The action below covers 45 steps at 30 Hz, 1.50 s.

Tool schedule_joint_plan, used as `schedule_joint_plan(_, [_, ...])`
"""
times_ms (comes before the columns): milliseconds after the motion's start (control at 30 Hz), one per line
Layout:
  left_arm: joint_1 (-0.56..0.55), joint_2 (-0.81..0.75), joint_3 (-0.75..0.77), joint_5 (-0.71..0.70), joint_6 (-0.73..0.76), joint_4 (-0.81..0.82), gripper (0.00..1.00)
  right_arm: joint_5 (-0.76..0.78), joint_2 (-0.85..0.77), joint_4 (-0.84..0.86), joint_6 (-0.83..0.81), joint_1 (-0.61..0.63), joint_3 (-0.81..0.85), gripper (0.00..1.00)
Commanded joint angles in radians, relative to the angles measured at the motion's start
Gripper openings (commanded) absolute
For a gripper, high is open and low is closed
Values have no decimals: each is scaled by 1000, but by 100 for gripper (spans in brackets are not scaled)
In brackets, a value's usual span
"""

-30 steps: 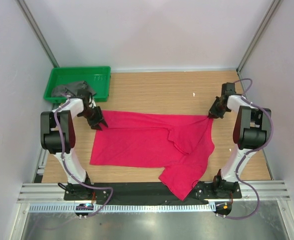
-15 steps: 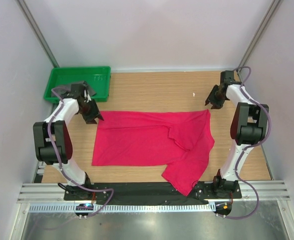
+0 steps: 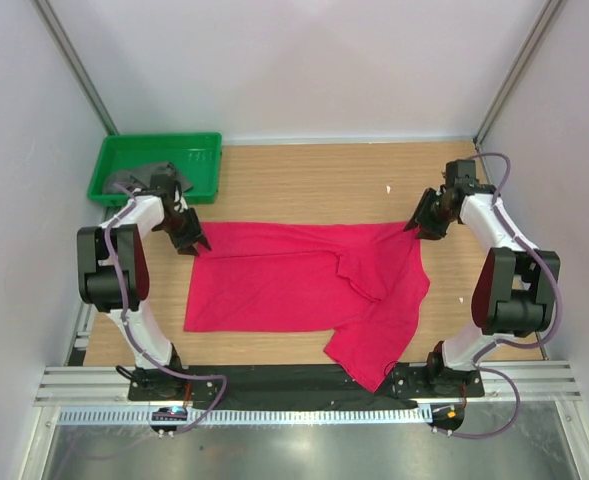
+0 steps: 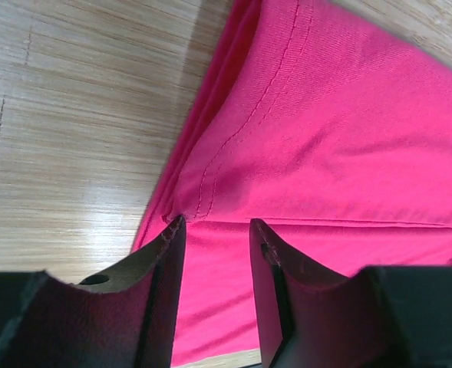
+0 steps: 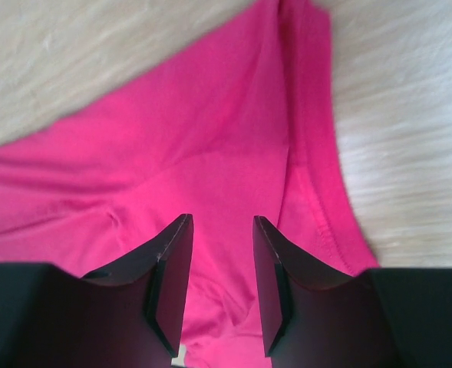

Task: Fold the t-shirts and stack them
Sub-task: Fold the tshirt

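Shirt spread crosswise, one end effector over each far corner

The red t-shirt (image 3: 294, 280) lies flat on the counter (image 3: 314, 180), its long axis running left to right and a flap at its near right reaching toward the counter's near edge. The left end effector (image 3: 191, 240) hovers at the far left corner and the right end effector (image 3: 417, 222) at the far right corner. Each arm is nearest its own corner, and the cloth stretches from both toward the bases. Both have their jaws partly apart and hold nothing; in the wrist views red cloth shows through the gap, just below the fingertips. The grey t-shirt (image 3: 146, 178) lies crumpled in the green tray (image 3: 154, 140), beyond the left arm and apart from the red one.
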Motion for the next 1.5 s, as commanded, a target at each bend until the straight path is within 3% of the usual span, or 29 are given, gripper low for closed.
schedule_joint_plan(0, [5, 13, 33, -12, 7, 20, 40, -82, -55, -40, -13, 26, -67, 43])
schedule_joint_plan(200, [5, 43, 56, -27, 15, 14, 15, -56, -76, 6, -14, 37, -179, 38])
schedule_joint_plan(400, [5, 52, 71, -35, 16, 6, 1, -21, -13, 35, 0, 37, -142, 36])
schedule_joint_plan(600, [5, 52, 84, -36, 16, -7, 0, -22, 23, 0, 6, 36, -116, 34])
schedule_joint_plan(967, [6, 36, 61, -35, 12, -1, 5, -133, -188, -120, 50, 134, -286, 41])
schedule_joint_plan(1467, [5, 30, 53, -30, 7, 3, 5, -182, -202, -76, 79, 172, -424, 43])
